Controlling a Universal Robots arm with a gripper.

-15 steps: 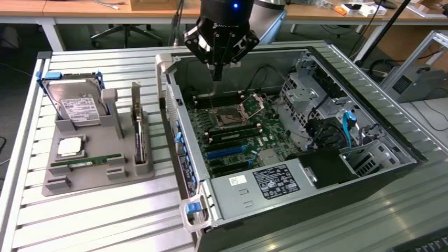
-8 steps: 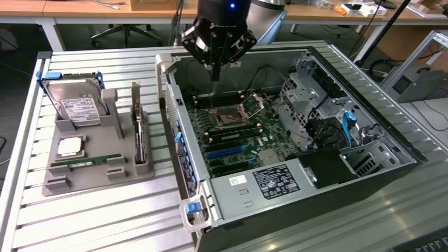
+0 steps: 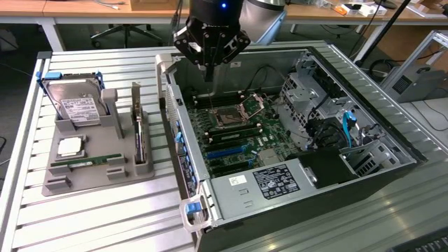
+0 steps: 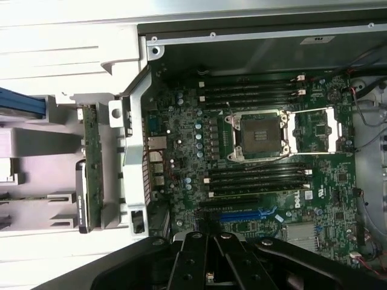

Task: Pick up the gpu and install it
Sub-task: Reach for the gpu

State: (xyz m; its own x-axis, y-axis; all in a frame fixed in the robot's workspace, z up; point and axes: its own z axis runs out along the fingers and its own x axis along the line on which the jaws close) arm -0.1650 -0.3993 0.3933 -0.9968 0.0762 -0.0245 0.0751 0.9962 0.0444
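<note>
Exterior view, gpu (image 3: 138, 131) on edge in holder (image 3: 91, 181), long axis along case (image 3: 294, 223)

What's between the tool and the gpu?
In the exterior view, the case's silver wall: the tool hangs above the motherboard, the gpu stands in the gray holder outside.

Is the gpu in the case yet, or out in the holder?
Out: the gpu stands on edge in the gray holder beside the computer case.
</note>
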